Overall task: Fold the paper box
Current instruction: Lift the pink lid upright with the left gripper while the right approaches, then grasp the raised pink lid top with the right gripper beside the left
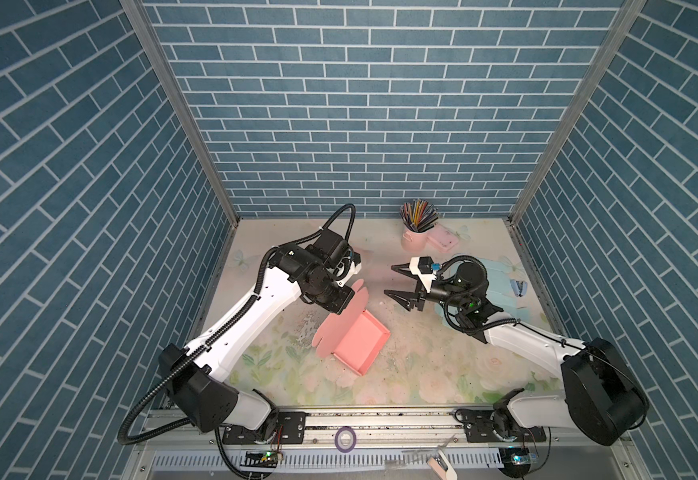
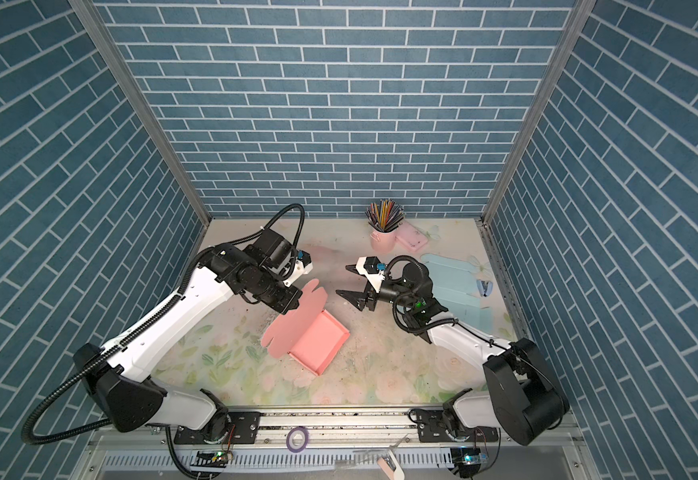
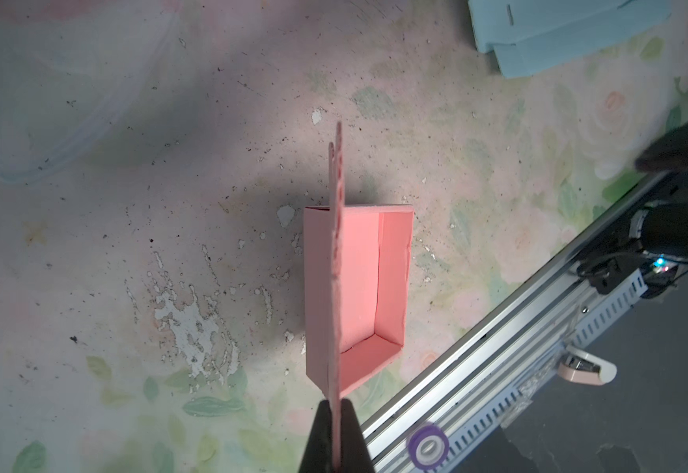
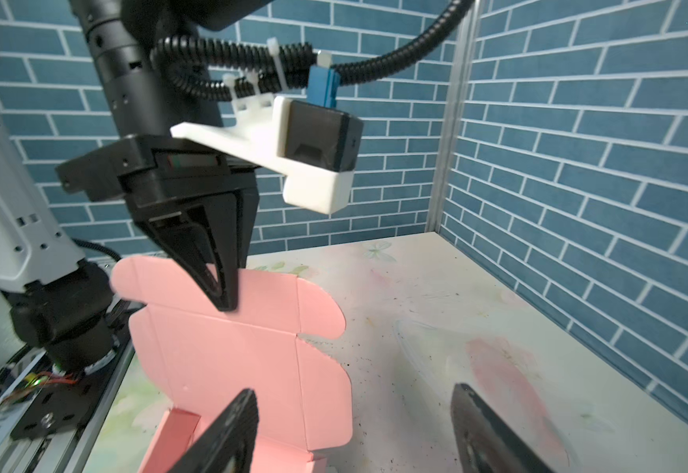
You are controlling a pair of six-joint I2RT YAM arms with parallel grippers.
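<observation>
The pink paper box (image 1: 361, 343) (image 2: 318, 343) sits mid-table as an open tray with its side walls up. Its lid flap (image 1: 336, 328) (image 4: 227, 356) stands raised from the tray's left side. My left gripper (image 1: 349, 299) (image 2: 297, 301) (image 3: 337, 403) is shut on the lid's top edge, which shows edge-on in the left wrist view. In the right wrist view the left gripper's fingers (image 4: 221, 286) pinch that edge from above. My right gripper (image 1: 389, 279) (image 2: 342, 280) (image 4: 354, 397) hovers open and holds nothing, to the right of the lid and apart from it.
A pink cup of pencils (image 1: 413, 239) and a small pink case (image 1: 442, 240) stand at the back. A flat light blue box blank (image 1: 501, 286) and a blue stapler (image 1: 519, 287) lie at the right. A purple tape roll (image 1: 345, 438) rests on the front rail.
</observation>
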